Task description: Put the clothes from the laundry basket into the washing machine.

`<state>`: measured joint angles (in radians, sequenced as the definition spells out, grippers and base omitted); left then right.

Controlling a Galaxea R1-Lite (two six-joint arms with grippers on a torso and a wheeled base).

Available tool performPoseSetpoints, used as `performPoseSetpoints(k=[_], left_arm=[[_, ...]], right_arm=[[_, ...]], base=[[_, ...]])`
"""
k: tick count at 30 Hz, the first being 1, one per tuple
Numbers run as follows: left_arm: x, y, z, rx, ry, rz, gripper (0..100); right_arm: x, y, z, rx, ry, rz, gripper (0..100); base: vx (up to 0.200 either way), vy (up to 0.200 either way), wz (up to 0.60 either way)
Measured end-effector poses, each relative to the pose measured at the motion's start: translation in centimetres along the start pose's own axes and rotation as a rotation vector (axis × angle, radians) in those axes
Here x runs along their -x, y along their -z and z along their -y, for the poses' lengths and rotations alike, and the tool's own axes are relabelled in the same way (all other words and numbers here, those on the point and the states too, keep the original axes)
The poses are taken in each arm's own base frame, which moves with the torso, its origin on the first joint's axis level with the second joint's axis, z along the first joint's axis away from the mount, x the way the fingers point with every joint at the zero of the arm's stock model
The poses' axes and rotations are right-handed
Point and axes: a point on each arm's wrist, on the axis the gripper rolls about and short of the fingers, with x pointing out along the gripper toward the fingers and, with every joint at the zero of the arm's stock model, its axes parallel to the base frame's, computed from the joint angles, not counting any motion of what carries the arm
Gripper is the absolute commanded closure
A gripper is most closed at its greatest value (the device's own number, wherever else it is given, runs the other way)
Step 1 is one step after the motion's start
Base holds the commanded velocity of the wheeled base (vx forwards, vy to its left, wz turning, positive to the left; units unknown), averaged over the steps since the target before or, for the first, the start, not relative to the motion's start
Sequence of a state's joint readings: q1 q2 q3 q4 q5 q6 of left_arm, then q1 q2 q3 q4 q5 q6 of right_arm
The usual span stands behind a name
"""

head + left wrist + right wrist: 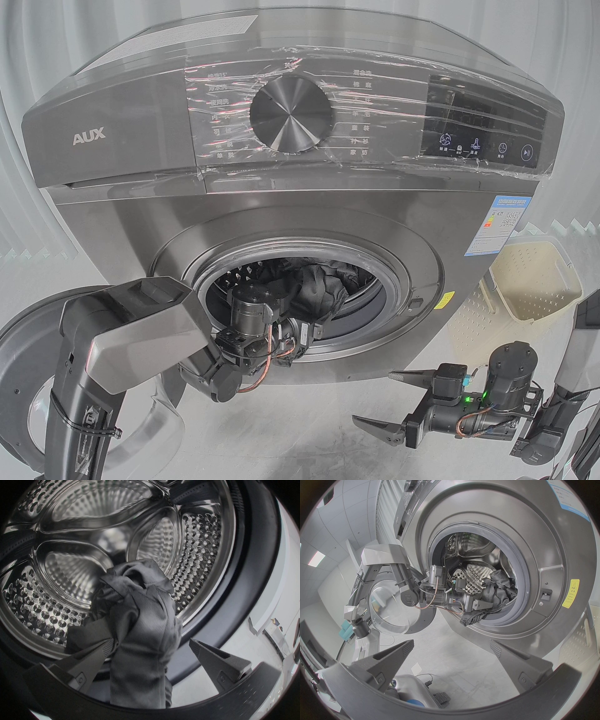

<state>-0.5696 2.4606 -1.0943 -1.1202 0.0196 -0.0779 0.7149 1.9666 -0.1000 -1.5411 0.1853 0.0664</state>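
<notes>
A dark grey garment lies bunched in the mouth of the washing machine, partly in the steel drum and partly draped over the black door seal. My left gripper is at the drum's opening, open, one finger on each side of the garment. In the right wrist view the garment hangs over the lower rim in front of the left gripper. My right gripper hangs open and holds nothing, low to the right of the machine's front.
The round door stands swung open on the left, behind my left arm. A cream perforated laundry basket stands tilted against the machine's right side; no clothes show inside it. Grey floor lies below the machine's front.
</notes>
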Motion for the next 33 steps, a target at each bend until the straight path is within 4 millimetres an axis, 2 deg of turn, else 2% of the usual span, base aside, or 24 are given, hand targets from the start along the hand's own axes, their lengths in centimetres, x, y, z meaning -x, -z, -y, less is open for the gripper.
performPoseSetpoints(k=[5,16,17,27,33], left_arm=[[0.4,0.7,0.0,-0.012,0.000,-0.023,0],[0.0,2.3,-0.4,-0.015,-0.009,-0.038,0],[-0.1,2.4,-0.5,-0.015,-0.009,-0.038,100],[-1.0,3.1,-0.4,-0.014,-0.009,-0.032,100],[-2.3,1.1,-0.4,0.040,-0.032,0.065,100]], right_arm=[[0.1,0.1,0.0,0.002,-0.001,-0.007,0],[0.2,0.2,-0.1,0.003,-0.002,-0.012,0],[0.2,0.2,-0.1,0.004,-0.001,-0.011,0],[0.1,0.2,0.0,0.003,0.002,-0.008,0],[0.1,0.1,0.0,0.004,0.003,-0.005,0]], base=[[0.000,0.000,0.00],[0.000,0.000,0.00],[0.000,0.000,0.00],[0.000,0.000,0.00],[0.000,0.000,0.00]])
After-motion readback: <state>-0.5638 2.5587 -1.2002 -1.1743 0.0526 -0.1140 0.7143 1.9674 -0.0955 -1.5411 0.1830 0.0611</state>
